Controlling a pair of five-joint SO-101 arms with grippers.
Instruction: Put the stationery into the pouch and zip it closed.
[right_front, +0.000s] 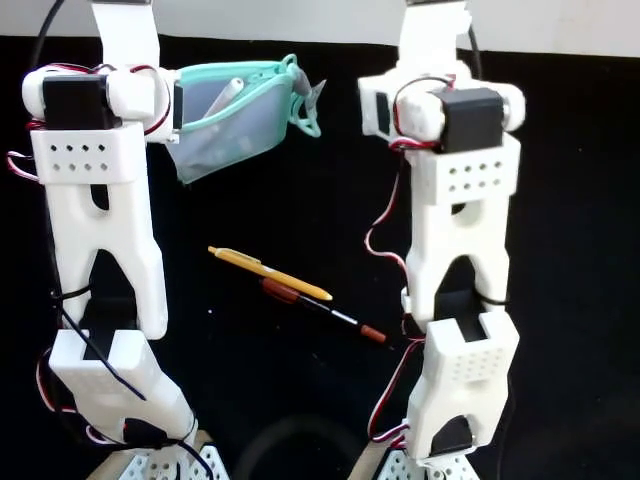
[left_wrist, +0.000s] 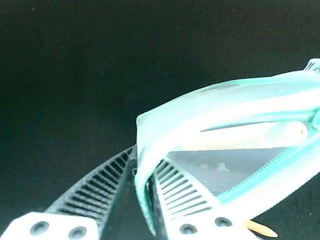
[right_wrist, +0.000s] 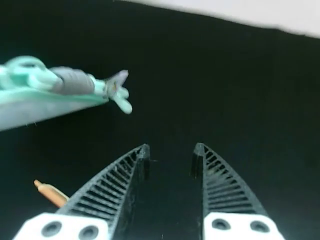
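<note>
left gripper (left_wrist: 142, 172) holds the open pouch (right_front: 245, 125) aloft, white pen (right_front: 225, 97) inside.

pouch (right_front: 235, 115): mint-green, translucent, unzipped; we see it tilted, raised above the table (right_front: 560, 250).
white pen (right_front: 225, 97): we see it inside the pouch.
yellow pen (right_front: 270, 273), dark pen (right_front: 322, 311): flat on the table, touching.

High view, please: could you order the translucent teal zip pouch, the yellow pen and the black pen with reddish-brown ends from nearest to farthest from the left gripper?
1. Translucent teal zip pouch: clamped in the left gripper, on the robot's left.
2. Yellow pen: lying at the scene's centre.
3. Black pen with reddish-brown ends: beside it, farther toward the robot's right.
</note>
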